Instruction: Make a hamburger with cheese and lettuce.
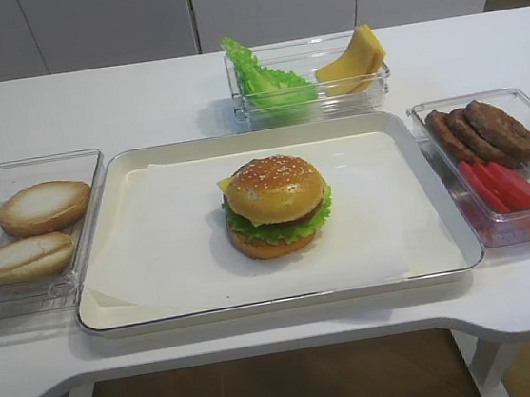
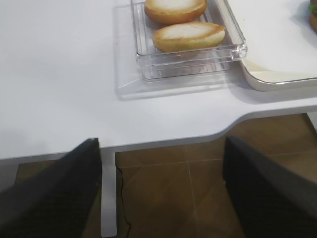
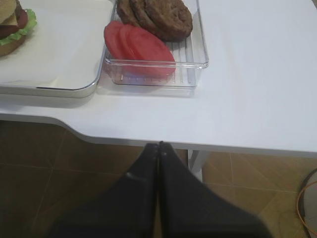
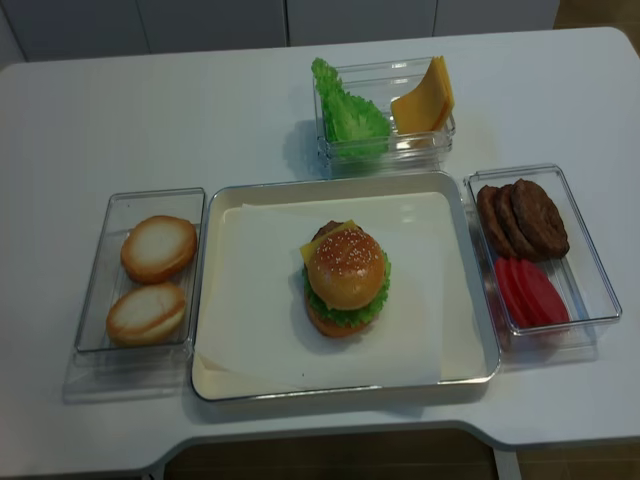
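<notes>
The hamburger [image 1: 276, 206] sits finished in the middle of your tray [image 1: 145, 319], on the white liner; neither tool touches it. Your right tool [image 3: 159, 147] hangs off the front edge of the surface [image 3: 257, 74], its fingers [image 3: 171, 161] pressed together and holding nothing. Your left tool [image 2: 161, 148] hangs likewise out in front of the front edge, higher than the surface, its fingers [image 2: 74, 173] spread wide with only floor between them. Just ahead of the right tool you see a clear bin [image 3: 198, 59] with red tomato slices [image 3: 141, 47] at its near end and brown patties [image 3: 158, 17] behind them. Ahead of the left tool a second clear bin [image 2: 190, 59] holds two bun halves [image 2: 188, 35], pale faces up, touching the tray's left side. On the burger, the sesame top is uppermost, the cheese [image 4: 312, 247] pokes out as a yellow corner at the rear left, and the lettuce [image 1: 283, 228] frills around under the top, above the bottom bun. Behind the tray a third bin [image 1: 312, 102] holds loose leaves [image 1: 266, 79] on the left and a leaning stack of yellow slices [image 1: 355, 62] on the right.
</notes>
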Tool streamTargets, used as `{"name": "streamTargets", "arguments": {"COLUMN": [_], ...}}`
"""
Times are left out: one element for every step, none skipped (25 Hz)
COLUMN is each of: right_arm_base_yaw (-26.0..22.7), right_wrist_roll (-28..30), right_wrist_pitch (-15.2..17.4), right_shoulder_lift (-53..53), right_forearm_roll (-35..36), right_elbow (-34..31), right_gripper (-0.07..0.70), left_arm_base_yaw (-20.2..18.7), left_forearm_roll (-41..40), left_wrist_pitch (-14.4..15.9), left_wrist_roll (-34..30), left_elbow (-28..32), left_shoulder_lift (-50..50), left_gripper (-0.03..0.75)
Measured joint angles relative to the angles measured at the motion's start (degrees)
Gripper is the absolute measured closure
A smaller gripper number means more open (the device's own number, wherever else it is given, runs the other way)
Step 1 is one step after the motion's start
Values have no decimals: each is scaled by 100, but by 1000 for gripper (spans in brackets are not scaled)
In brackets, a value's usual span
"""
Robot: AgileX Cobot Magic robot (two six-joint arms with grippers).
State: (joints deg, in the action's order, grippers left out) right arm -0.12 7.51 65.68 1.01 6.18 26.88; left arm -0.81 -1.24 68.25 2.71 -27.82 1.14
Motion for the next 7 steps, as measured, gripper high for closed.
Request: {"name": "streamTargets", "arguments": {"right_arm_base_yaw": [0,0,0,0,0,0,0], "right_wrist_roll": [0,0,0,0,0,0,0], "right_wrist_pitch": [0,0,0,0,0,0,0], "right_shoulder_lift": [0,0,0,0,0,0,0], "right_forearm_roll": [0,0,0,0,0,0,0], "right_elbow": [0,0,0,0,0,0,0], "right_gripper": [701,701,701,701,701,701,701], "left_arm_base_yaw": [0,0,0,0,0,0,0], "left_forearm_roll": [0,0,0,0,0,0,0], "left_wrist_pitch": [0,-11,-11,-11,-11,-11,-11], "left_wrist_roll": [0,0,0,0,0,0,0], "left_elbow": [-3,-3,-3,-3,-3,-3,-3], "left_shoulder_lift": [0,0,0,0,0,0,0], "left_gripper": [149,149,149,149,149,149,149]}}
